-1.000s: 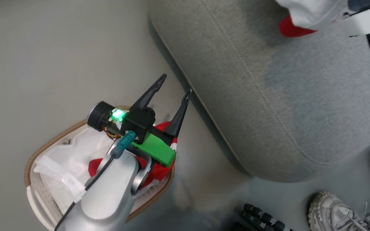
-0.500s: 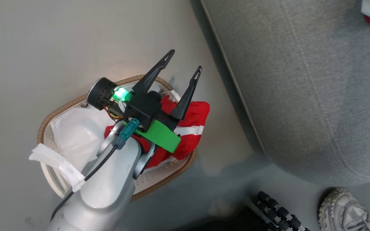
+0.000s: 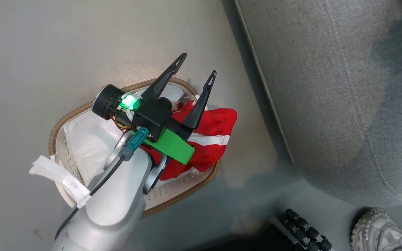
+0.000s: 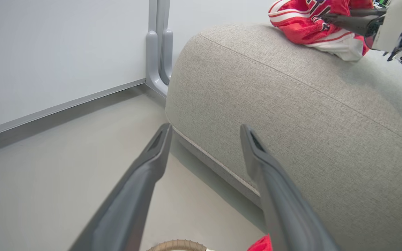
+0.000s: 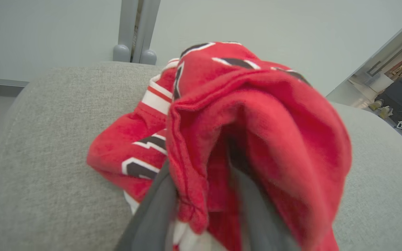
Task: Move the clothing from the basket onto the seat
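My left gripper [image 3: 198, 64] is open and empty, hovering over the far end of the basket [image 3: 69, 116], a white perforated tub with a brown woven rim. A red garment with a white stripe [image 3: 215, 139] lies in the basket and hangs over its rim towards the seat [image 3: 326, 87]. In the left wrist view the open fingers [image 4: 145, 181] point at the seat's grey side [image 4: 291, 111]. On the seat top, my right gripper [image 4: 351, 19] is opening on a second red garment [image 5: 243, 115] with black-and-white numerals, which drapes over its fingers [image 5: 152, 216].
The white liner [image 3: 82, 143] bunches at the basket's left end. A person's pale shoe [image 3: 379, 233] and a black ribbed object [image 3: 302, 230] lie on the floor below the seat. A white wall panel with a grey post [image 4: 157, 52] stands behind the seat.
The head camera has swung left, so the seat slid right and the garment on it left the view. The basket's red garment shows more fully. My left gripper stays open over the basket.
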